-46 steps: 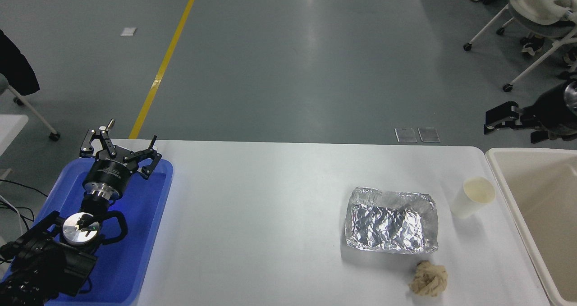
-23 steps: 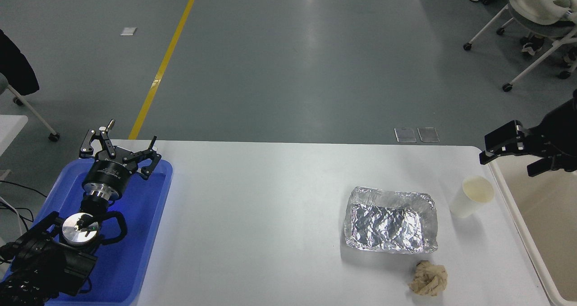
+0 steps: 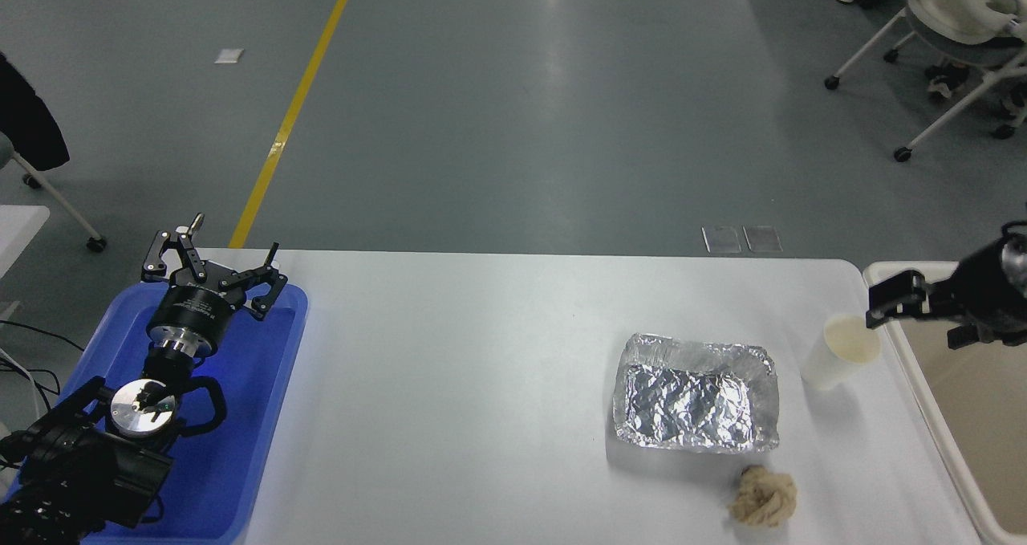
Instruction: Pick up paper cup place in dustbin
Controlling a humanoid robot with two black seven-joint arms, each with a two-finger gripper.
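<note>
The paper cup [image 3: 836,354] stands upright near the table's right edge; it is white with a cream inside. Right beside it is the dustbin [image 3: 916,368], a cream-beige bin cut off by the picture's right edge. My right gripper [image 3: 924,319] comes in from the right edge and hangs open over the bin's left rim, with its near finger [image 3: 892,296] just right of the cup's rim and nothing between the fingers. My left gripper [image 3: 212,258] is parked open over the blue tray at the lower left.
A crinkled foil tray [image 3: 696,400] lies left of the cup and a crumpled tan paper ball [image 3: 762,495] sits in front of it. The blue tray [image 3: 249,416] fills the table's left end. Wheeled chairs [image 3: 951,23] stand on the floor at the top right.
My right gripper has come down from beyond the table's far right corner to the level of the cup's rim, close beside it. The cup and the left arm have not moved.
</note>
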